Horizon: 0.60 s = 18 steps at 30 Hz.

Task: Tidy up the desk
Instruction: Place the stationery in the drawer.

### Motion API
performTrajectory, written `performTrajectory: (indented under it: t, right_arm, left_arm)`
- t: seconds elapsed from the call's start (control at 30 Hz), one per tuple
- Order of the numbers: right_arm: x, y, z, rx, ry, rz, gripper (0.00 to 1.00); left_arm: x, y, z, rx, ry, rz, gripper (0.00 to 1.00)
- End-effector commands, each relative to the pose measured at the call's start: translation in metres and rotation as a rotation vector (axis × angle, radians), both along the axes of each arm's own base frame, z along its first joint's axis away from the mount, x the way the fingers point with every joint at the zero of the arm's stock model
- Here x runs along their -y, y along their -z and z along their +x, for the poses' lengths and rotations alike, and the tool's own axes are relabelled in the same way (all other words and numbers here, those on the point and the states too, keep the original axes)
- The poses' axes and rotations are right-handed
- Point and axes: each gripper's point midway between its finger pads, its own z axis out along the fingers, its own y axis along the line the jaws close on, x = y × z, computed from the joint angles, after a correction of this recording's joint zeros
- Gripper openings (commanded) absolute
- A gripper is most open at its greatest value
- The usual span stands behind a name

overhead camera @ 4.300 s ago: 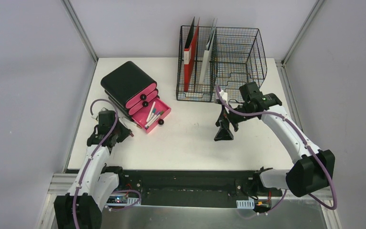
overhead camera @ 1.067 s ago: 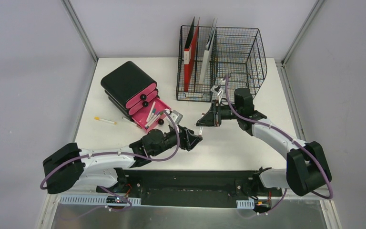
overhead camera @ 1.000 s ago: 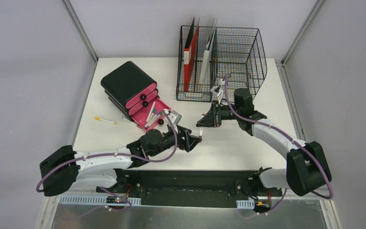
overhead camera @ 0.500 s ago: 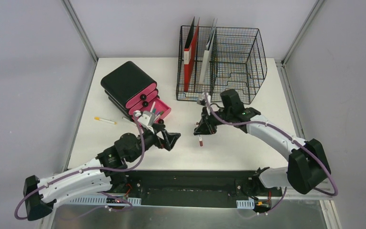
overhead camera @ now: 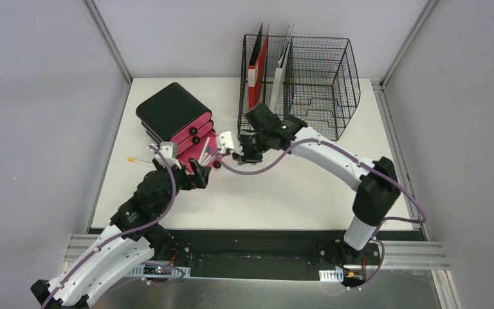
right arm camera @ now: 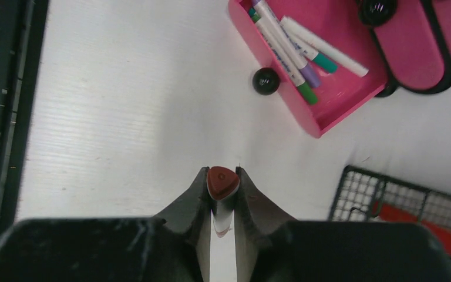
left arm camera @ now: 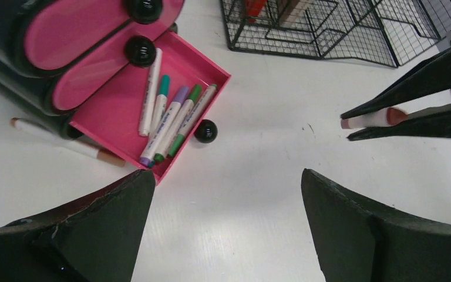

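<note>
The white desk (overhead camera: pixel 296 187) carries a black drawer unit (overhead camera: pixel 170 111) with pink fronts. Its bottom pink drawer (left arm camera: pixel 114 114) stands open, with several markers (left arm camera: pixel 173 120) lying inside. My right gripper (overhead camera: pixel 244 149) is shut on a white marker with a red-brown cap (right arm camera: pixel 222 183), hovering just right of the drawer (right arm camera: pixel 349 88). The left wrist view shows that marker (left arm camera: pixel 376 119) between the right arm's black fingers. My left gripper (left arm camera: pixel 226 176) hangs wide open above bare desk in front of the drawer, holding nothing. An orange-capped marker (overhead camera: pixel 140 161) lies on the desk left of the unit.
A black wire-mesh rack (overhead camera: pixel 325 71) stands at the back, holding a red folder (overhead camera: pixel 257 77) and a pale one. Grey walls and aluminium rails surround the desk. The drawer's round black knob (left arm camera: pixel 205 130) sticks out toward the desk's middle.
The grippers met mid-desk a second ago; my left opened and drew back left to the drawer's front. My right, shut on the marker, swung left toward the open drawer.
</note>
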Motion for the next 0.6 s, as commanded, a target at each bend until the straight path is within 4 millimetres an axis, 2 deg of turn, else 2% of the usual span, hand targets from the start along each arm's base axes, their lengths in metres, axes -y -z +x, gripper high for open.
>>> performTrajectory:
  t: [0.0, 0.2, 0.57]
  right_arm:
    - [-0.012, 0.006, 0.019, 0.26, -0.124, -0.199, 0.0]
    - [-0.05, 0.013, 0.038, 0.419, -0.2, -0.281, 0.0]
    - [-0.122, 0.018, 0.064, 0.751, -0.254, -0.338, 0.0]
  left_arm:
    - [-0.038, -0.024, -0.009, 0.015, -0.156, -0.017, 0.99]
    - [-0.09, -0.038, -0.033, 0.076, -0.337, -0.082, 0.97]
    - [-0.141, -0.034, -0.047, 0.041, -0.617, -0.122, 0.95]
